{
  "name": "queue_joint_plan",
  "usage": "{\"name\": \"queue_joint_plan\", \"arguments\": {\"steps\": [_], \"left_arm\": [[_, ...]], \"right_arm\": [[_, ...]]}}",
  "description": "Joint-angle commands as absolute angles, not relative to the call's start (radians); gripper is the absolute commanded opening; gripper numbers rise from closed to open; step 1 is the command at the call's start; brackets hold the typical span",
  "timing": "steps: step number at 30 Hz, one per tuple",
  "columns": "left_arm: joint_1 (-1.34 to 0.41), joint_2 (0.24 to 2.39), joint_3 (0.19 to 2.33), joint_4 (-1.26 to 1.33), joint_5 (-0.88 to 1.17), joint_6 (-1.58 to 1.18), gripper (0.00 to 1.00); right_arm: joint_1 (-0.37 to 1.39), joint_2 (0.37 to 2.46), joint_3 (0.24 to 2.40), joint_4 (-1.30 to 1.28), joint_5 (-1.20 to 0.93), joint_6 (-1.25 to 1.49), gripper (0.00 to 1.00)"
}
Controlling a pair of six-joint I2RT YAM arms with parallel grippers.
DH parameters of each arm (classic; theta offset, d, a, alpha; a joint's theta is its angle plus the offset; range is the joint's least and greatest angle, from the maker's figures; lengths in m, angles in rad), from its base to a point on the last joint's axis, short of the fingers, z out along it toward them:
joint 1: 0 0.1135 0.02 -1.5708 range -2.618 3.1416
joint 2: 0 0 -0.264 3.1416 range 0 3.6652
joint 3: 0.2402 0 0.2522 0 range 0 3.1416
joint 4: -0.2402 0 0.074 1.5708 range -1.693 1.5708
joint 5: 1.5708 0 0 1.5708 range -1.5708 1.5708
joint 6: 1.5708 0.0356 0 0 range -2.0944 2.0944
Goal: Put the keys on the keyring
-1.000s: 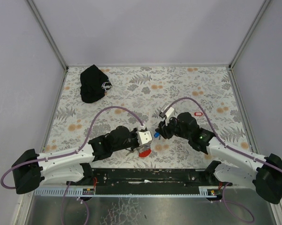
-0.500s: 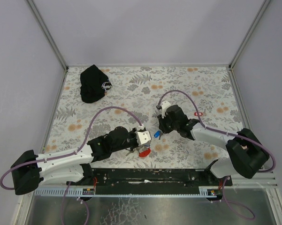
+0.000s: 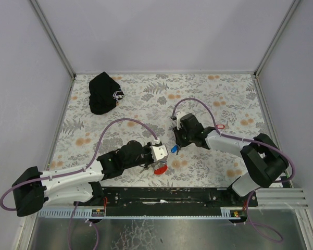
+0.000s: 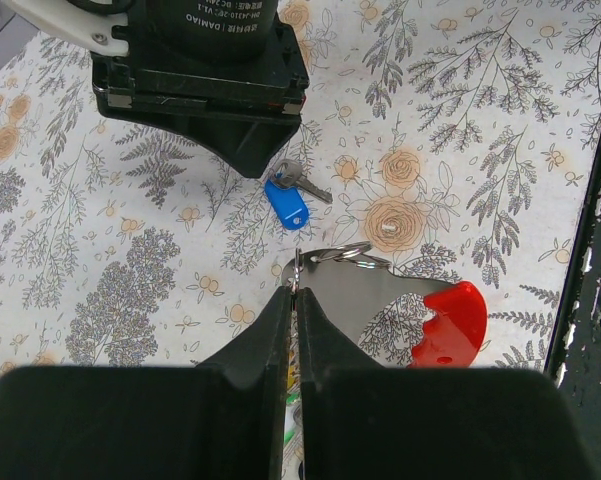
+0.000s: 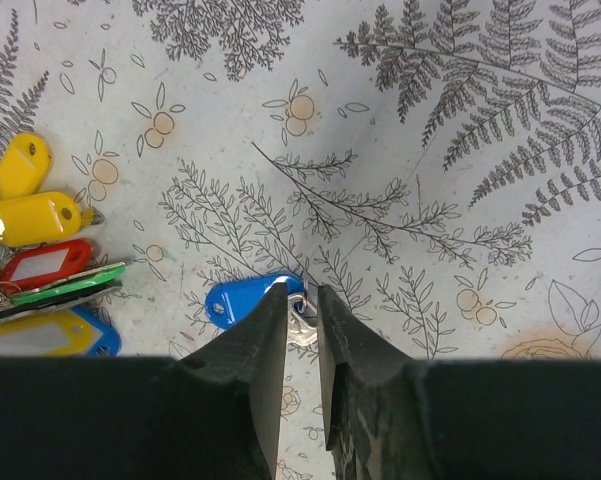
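My left gripper [image 4: 296,292] is shut on the thin keyring [image 4: 342,253], and the ring's red rounded piece [image 4: 448,325] hangs to its right above the cloth. Several keys with yellow [image 5: 32,218], red [image 5: 46,264] and green [image 5: 76,283] tags lie bunched at the left edge of the right wrist view. A blue-tagged key [image 5: 240,299] lies apart from them. My right gripper [image 5: 301,292] points down at it, its jaws still part open around the key's metal head. From above, the right gripper [image 3: 177,141] meets the left gripper [image 3: 160,153] near the front middle, with the blue-tagged key [image 3: 173,148] between them.
A black cap with a white logo [image 3: 104,92] lies at the back left. A lone small red tag [image 3: 220,125] rests behind the right arm. The floral cloth [image 3: 146,99] ends at a black rail [image 3: 161,195] along the near edge.
The right arm has swung round, its elbow folding to the right. Its gripper has narrowed onto the blue-tagged key. The left arm has stayed still.
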State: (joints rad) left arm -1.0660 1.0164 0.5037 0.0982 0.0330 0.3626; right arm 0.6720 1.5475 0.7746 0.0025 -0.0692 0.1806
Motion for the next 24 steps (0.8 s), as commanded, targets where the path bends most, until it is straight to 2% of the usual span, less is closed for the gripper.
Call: {"name": "queue_joint_plan", "arguments": {"steps": [1, 18, 24], "left_arm": [[-1.07, 1.024, 0.501, 0.168, 0.016, 0.353, 0.0], [-1.071, 1.026, 0.504, 0.166, 0.019, 0.353, 0.0], [-1.07, 1.022, 0.501, 0.17, 0.021, 0.353, 0.0]], "right_arm": [[0.664, 1.56, 0.832, -0.062, -0.082, 0.194, 0.25], [0.663, 1.608, 0.854, -0.07, -0.11, 0.192, 0.2], [0.664, 1.611, 0.855, -0.076, -0.113, 0.186, 0.1]]}}
